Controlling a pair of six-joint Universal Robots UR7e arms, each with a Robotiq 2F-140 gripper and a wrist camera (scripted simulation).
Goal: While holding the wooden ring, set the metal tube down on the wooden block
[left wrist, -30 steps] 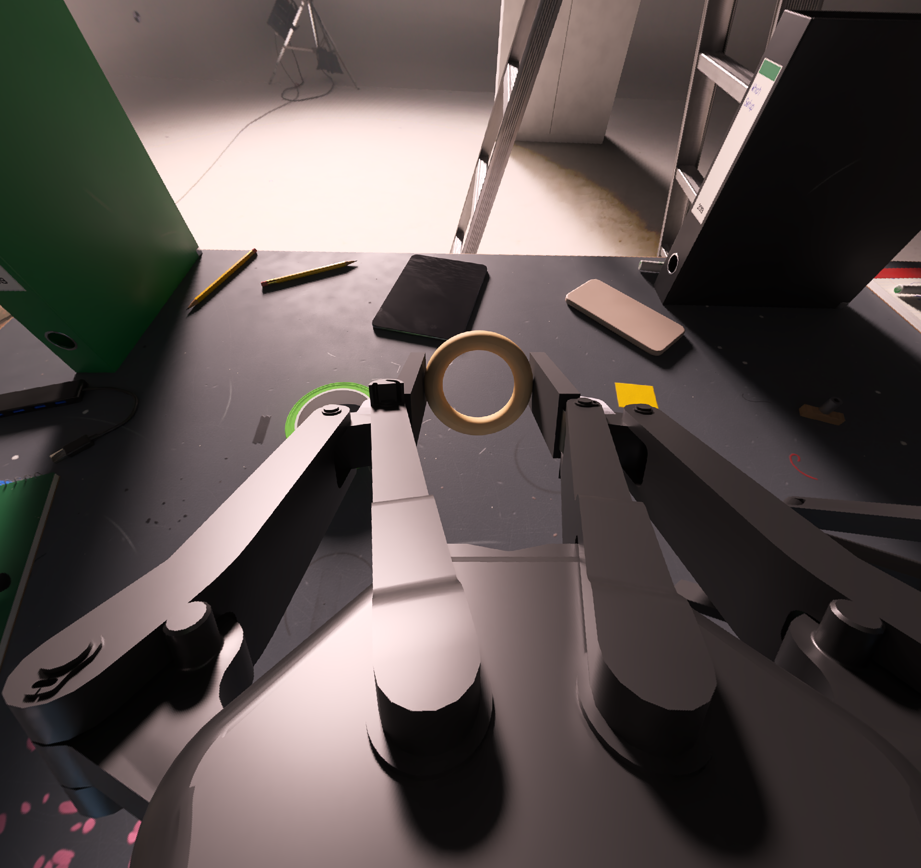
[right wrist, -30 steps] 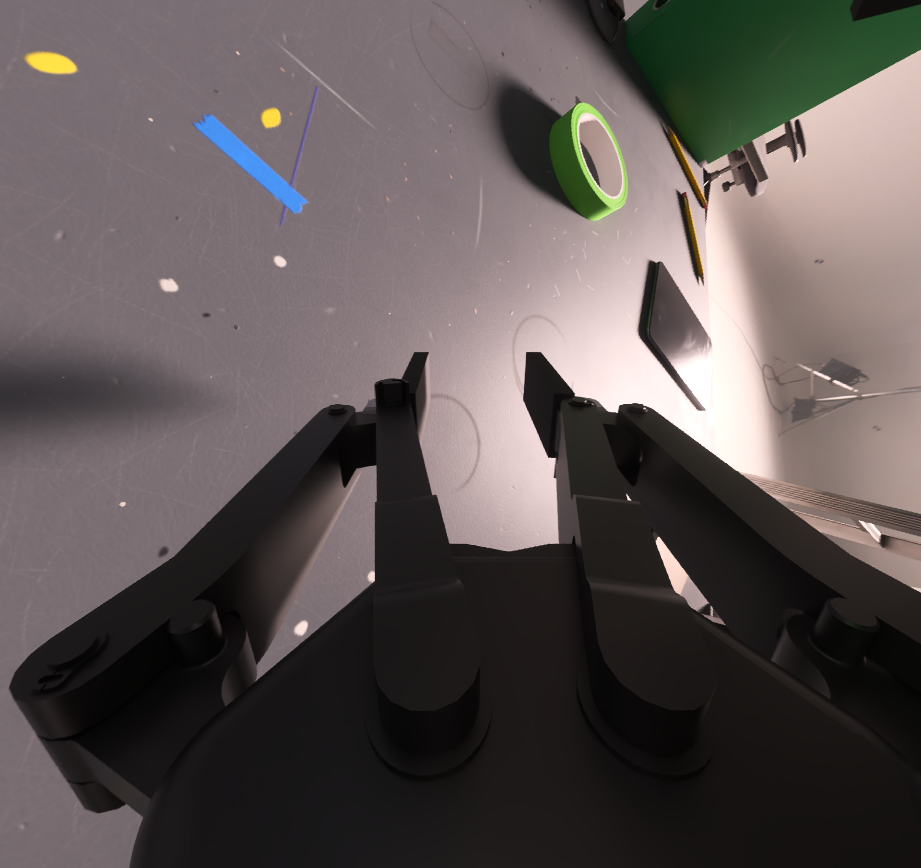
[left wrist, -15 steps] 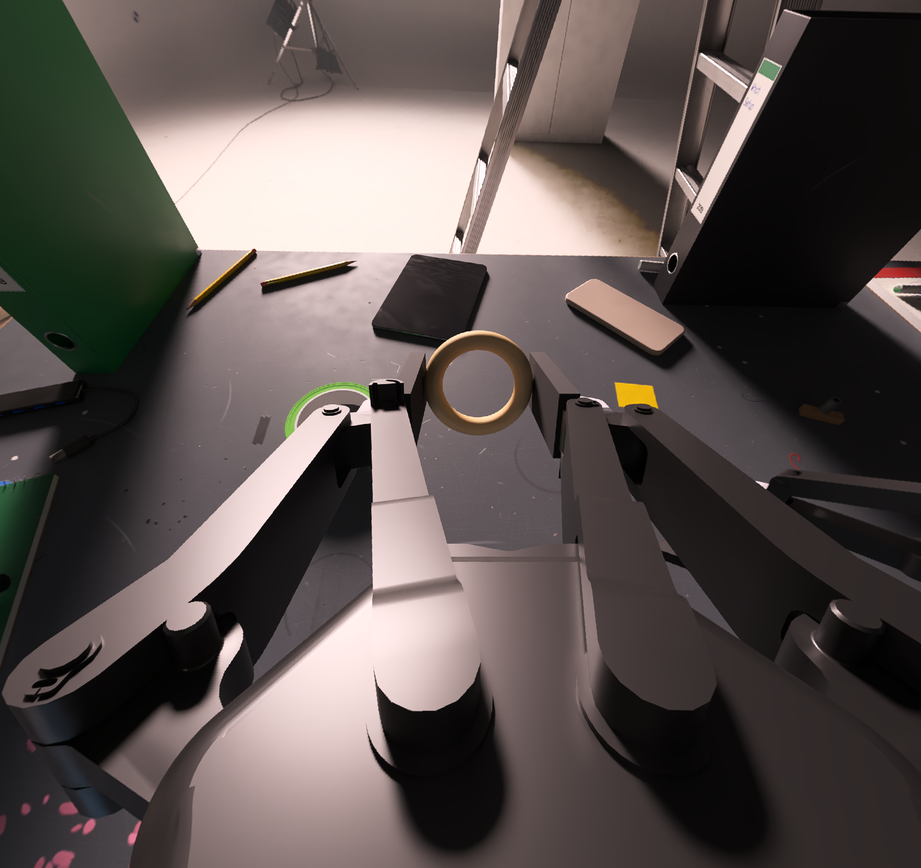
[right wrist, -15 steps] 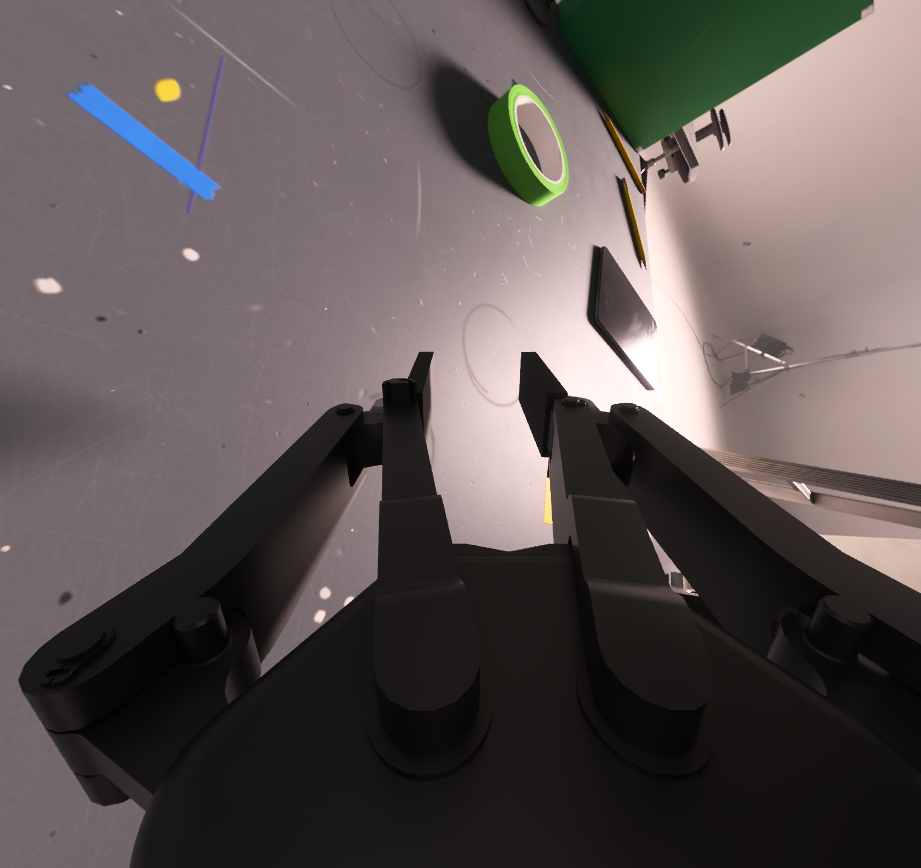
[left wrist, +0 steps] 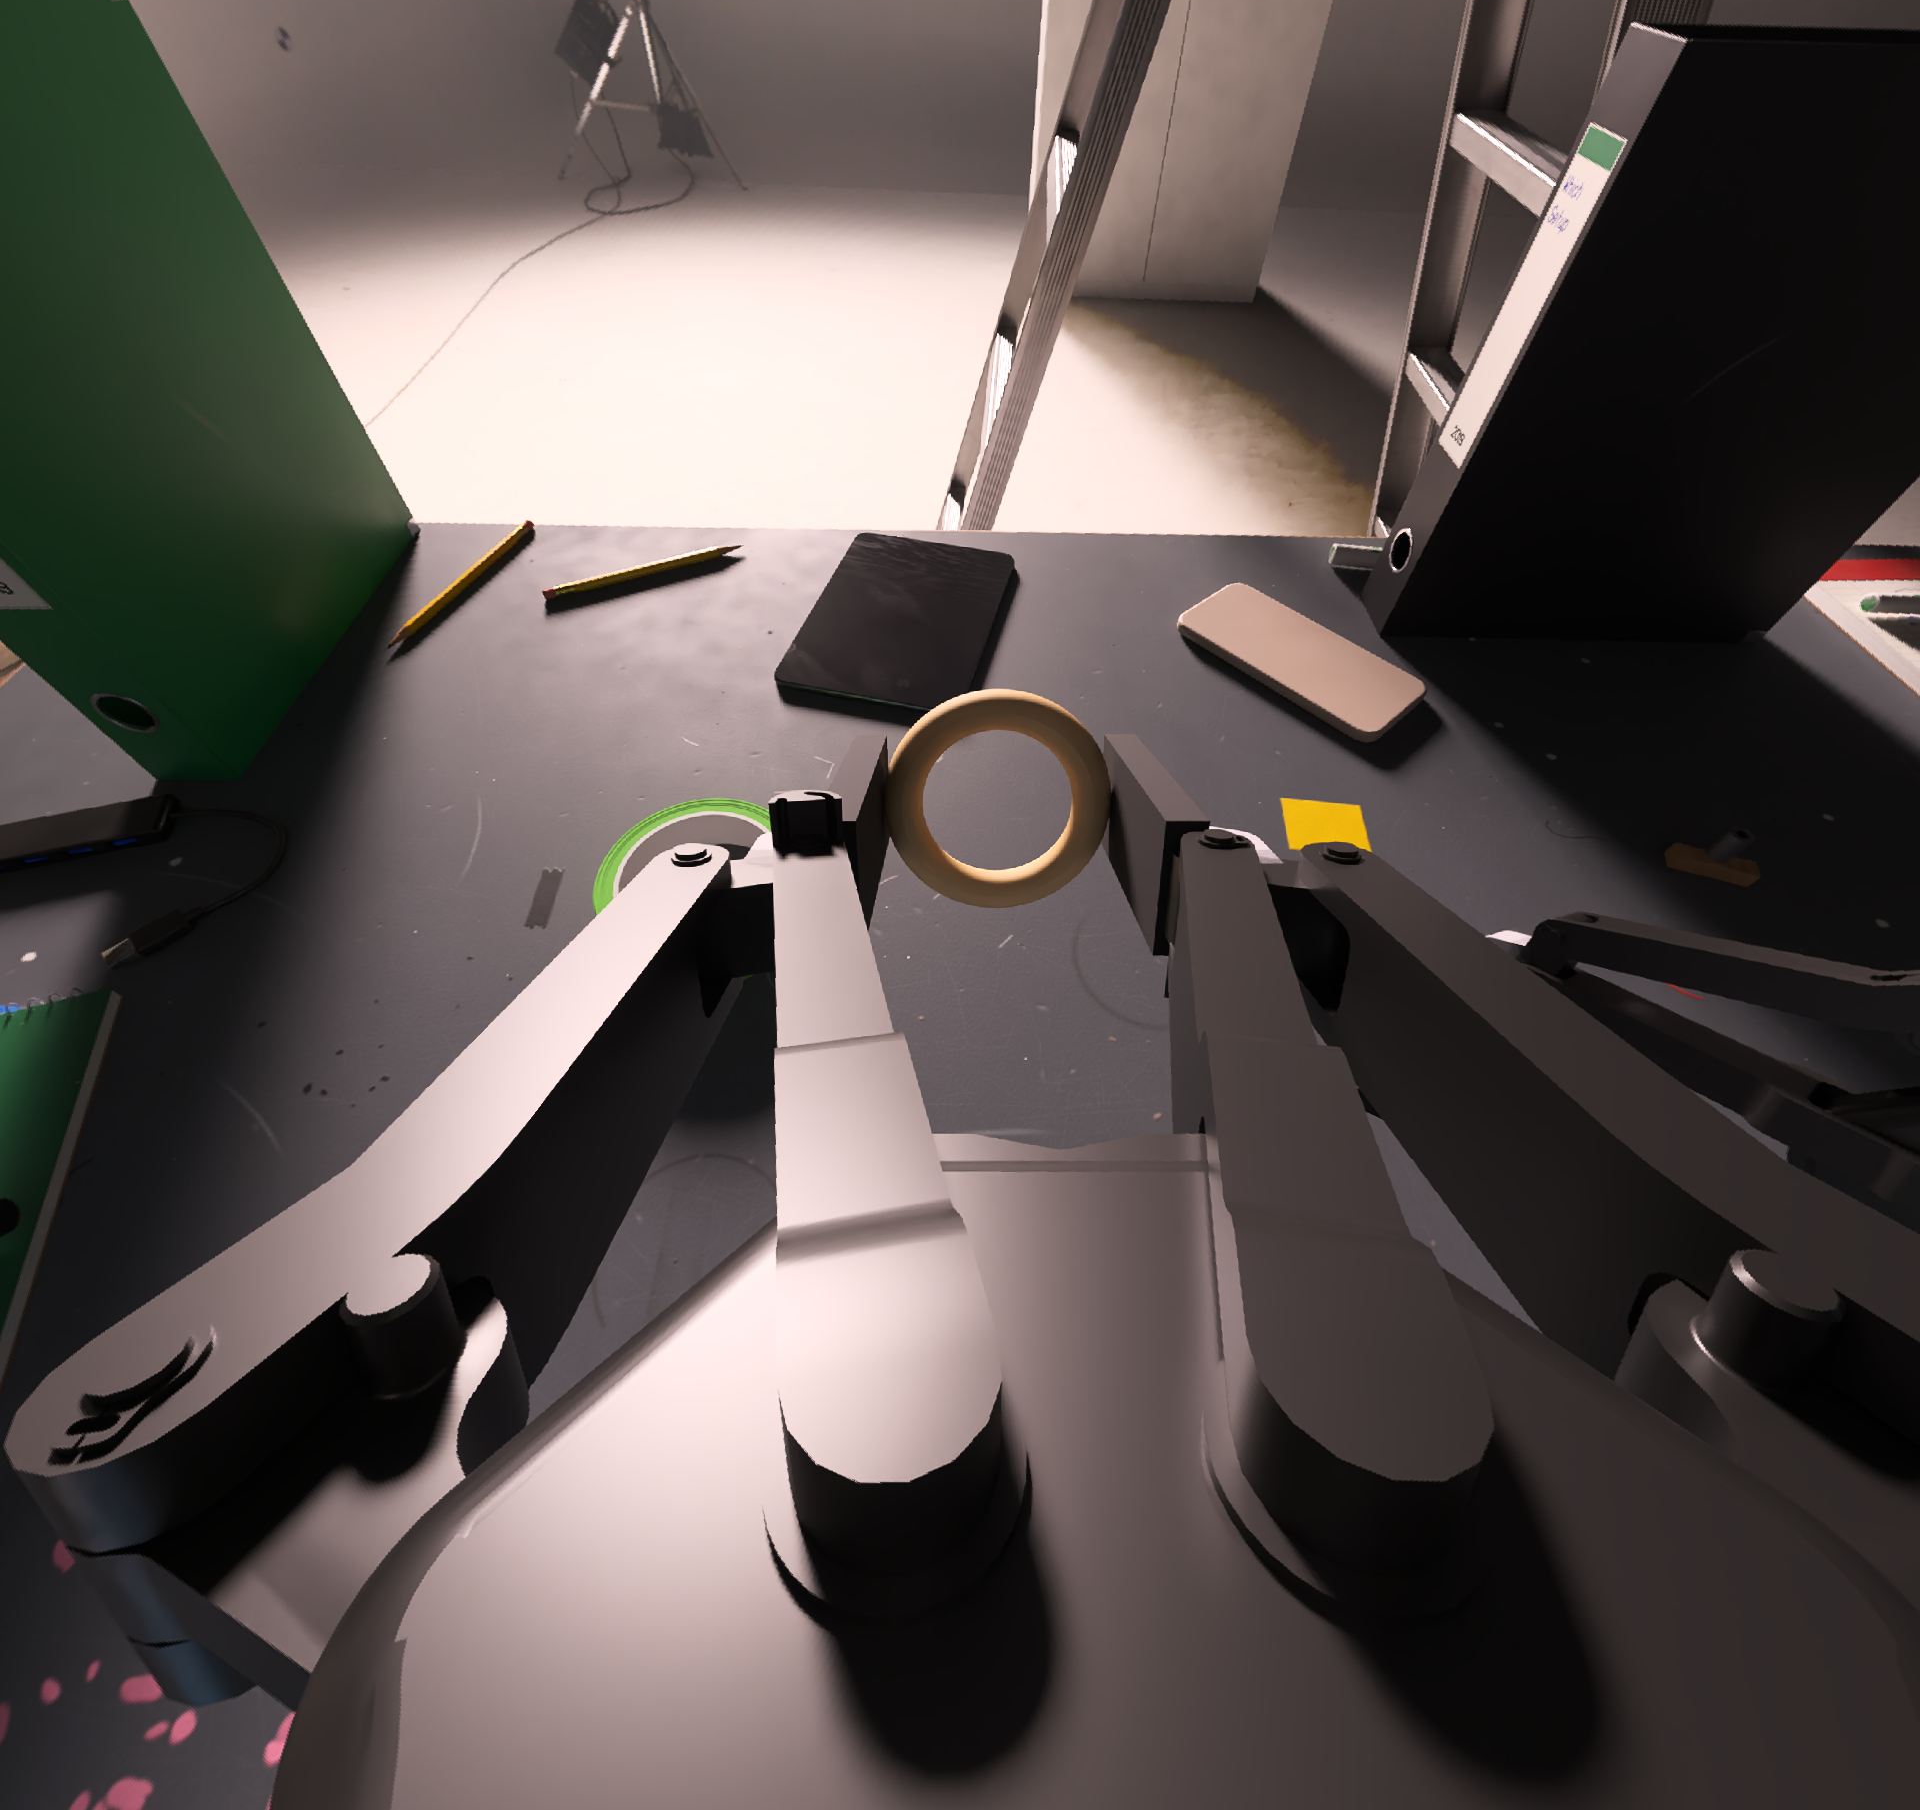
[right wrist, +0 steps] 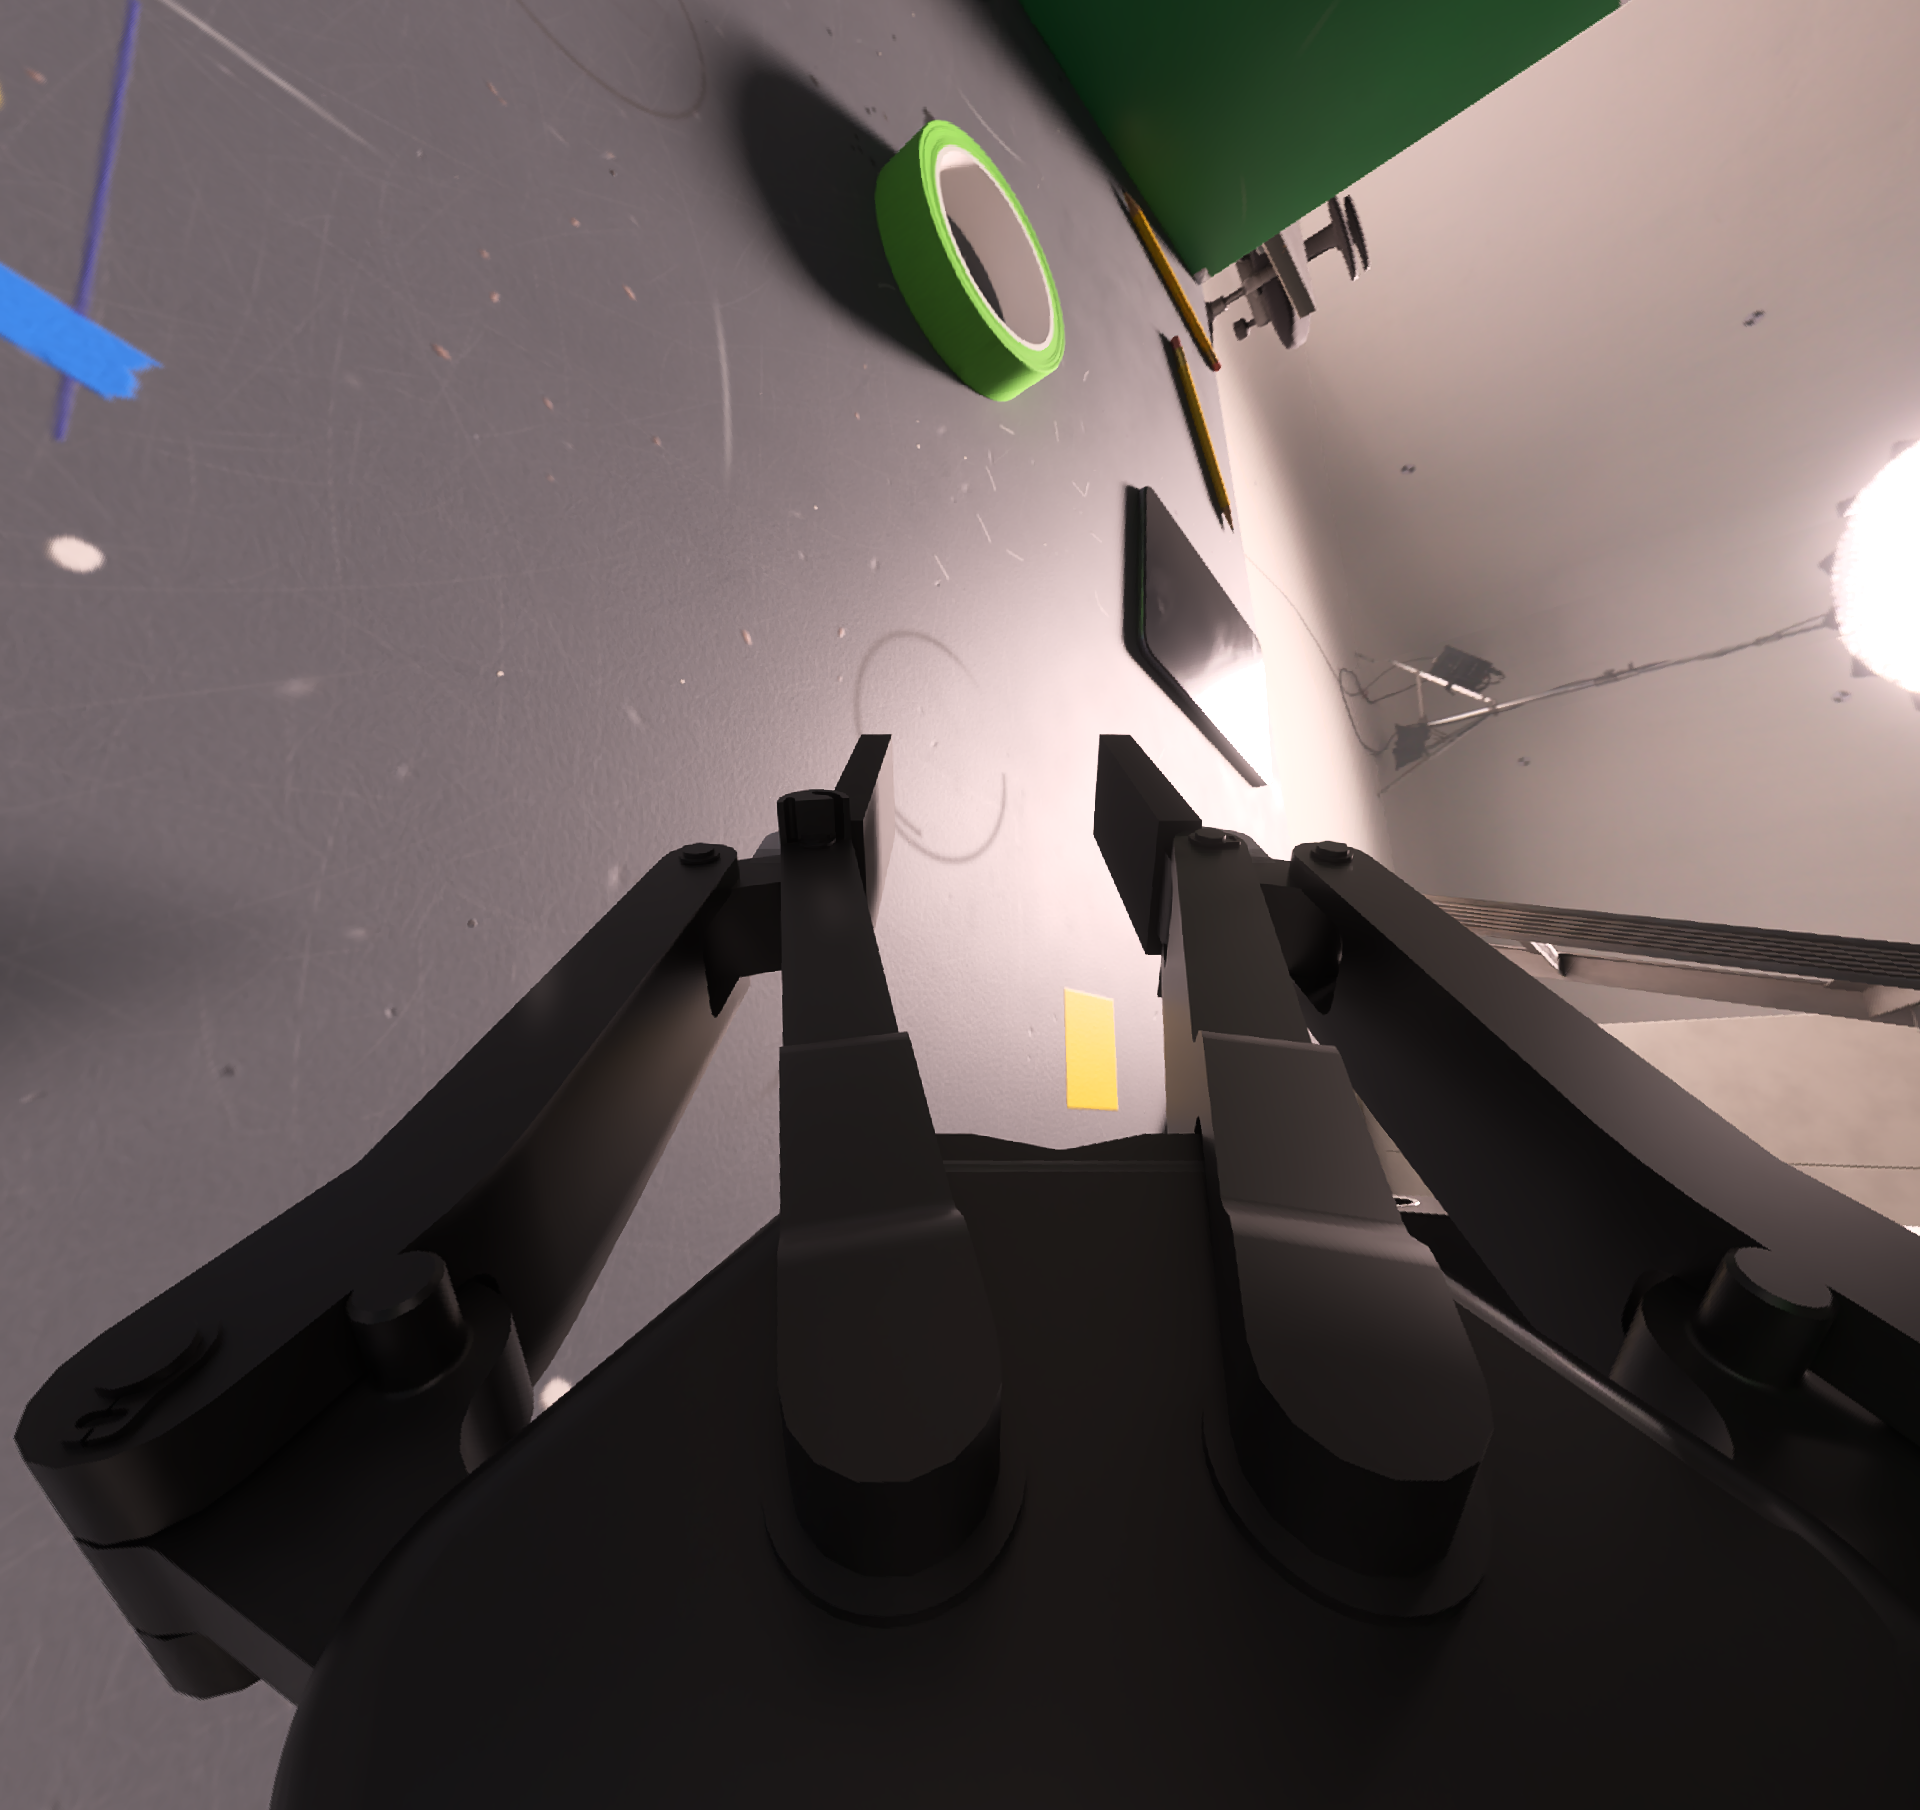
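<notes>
My left gripper (left wrist: 995, 784) is shut on the wooden ring (left wrist: 995, 885) and holds it upright above the dark table (left wrist: 582, 721). A small brown wooden block (left wrist: 1709, 867) lies far right on the table with a short grey metal tube (left wrist: 1730, 841) at it; it is too small to tell how they touch. My right gripper (right wrist: 992, 784) is open and empty above the table. Its dark fingers (left wrist: 1683, 960) reach in from the right edge of the left wrist view. The block and tube do not show in the right wrist view.
A green binder (left wrist: 177, 389) stands at the left and a black binder (left wrist: 1683, 337) at the right. A black tablet (left wrist: 899, 622), a beige phone (left wrist: 1304, 659), two pencils (left wrist: 639, 571), a green tape roll (right wrist: 971, 259) and a yellow note (right wrist: 1089, 1048) lie on the table.
My right gripper has moved across the table toward its far edge; the yellow note came into its view and its fingers reach farther into the left wrist view. The left gripper has not moved.
</notes>
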